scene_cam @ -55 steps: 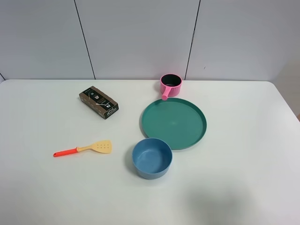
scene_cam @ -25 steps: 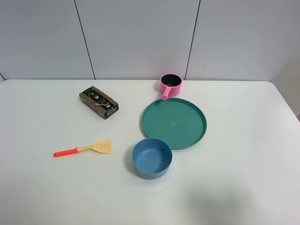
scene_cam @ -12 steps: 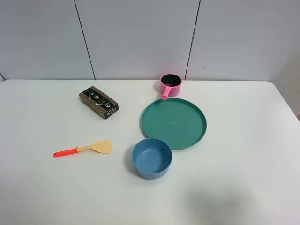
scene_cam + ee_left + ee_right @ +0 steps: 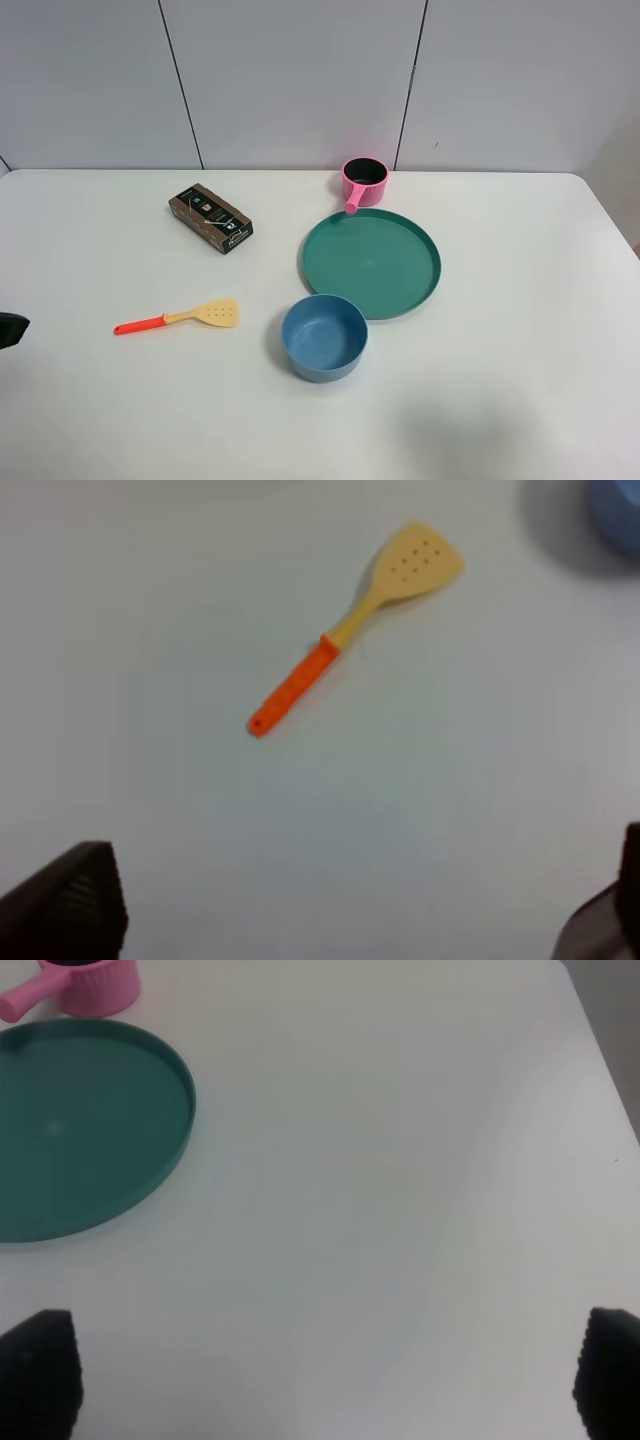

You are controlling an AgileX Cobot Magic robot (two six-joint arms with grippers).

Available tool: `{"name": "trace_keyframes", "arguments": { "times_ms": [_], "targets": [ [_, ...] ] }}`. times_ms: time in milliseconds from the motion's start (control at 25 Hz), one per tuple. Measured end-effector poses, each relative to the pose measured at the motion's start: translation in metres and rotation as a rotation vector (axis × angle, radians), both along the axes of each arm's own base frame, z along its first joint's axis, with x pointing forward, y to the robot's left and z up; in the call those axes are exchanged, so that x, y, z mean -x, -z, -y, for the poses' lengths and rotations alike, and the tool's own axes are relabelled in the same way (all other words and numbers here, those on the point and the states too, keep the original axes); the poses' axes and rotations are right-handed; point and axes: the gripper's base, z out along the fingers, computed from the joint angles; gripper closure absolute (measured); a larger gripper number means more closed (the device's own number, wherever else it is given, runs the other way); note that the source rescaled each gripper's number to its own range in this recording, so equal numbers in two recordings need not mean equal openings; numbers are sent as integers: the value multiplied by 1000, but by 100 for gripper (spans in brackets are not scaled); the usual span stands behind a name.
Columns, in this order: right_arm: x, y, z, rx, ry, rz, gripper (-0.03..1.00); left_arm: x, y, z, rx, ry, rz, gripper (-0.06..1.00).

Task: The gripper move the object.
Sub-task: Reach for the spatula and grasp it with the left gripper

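**Object position.** The small toy spatula (image 4: 180, 318), with a pale yellow perforated blade and a thin orange-red handle, lies flat on the white table (image 4: 500, 400). In the exterior high view its blade points toward 3 o'clock and its handle toward 9 o'clock. Nothing touches it.

**Left gripper.** The black-fingered left gripper (image 4: 340, 910) has its jaws spread wide and holds nothing. In the left wrist view the spatula lies ahead of the fingertips (image 4: 65, 900), well apart from them. In the exterior high view only a dark tip of this gripper shows at the frame edge, at 9 o'clock from the spatula.

**Right gripper.** The right gripper (image 4: 322, 1370) is also spread wide and empty. It faces bare table beside the plate and is not near the spatula.

**Surroundings.**
- The round blue bowl (image 4: 324, 337) stands at 3 o'clock from the spatula, near the blade but apart from it.
- The dark brown rectangular box (image 4: 210, 218) lies at 12 o'clock from the spatula.
- The round teal plate (image 4: 371, 263) sits at 1 o'clock from the bowl.
- The small pink saucepan (image 4: 364, 182) stands at 12 o'clock from the plate.

**Task progress.** Judged from the layout, the task is at its very start. The spatula is not yet grasped, lifted or moved. The approach, closing on the handle, transfer and release all remain.
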Motion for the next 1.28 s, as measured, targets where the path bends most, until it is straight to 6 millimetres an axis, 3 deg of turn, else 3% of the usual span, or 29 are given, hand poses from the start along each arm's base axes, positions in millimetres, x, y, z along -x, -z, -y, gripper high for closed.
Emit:
{"name": "trace_keyframes", "arguments": {
  "times_ms": [280, 600, 800, 1280],
  "targets": [
    [0, 0, 0, 0, 0, 0, -3, -58, 10, -6, -63, 132, -81, -6],
    [0, 0, 0, 0, 0, 0, -3, -111, 45, -9, -87, 202, -112, -6],
    [0, 0, 0, 0, 0, 0, -3, -128, 61, 9, -127, 313, -95, -6],
    [0, 0, 0, 0, 0, 0, -3, -145, 101, 69, -196, 561, -125, -6]
  ]
}}
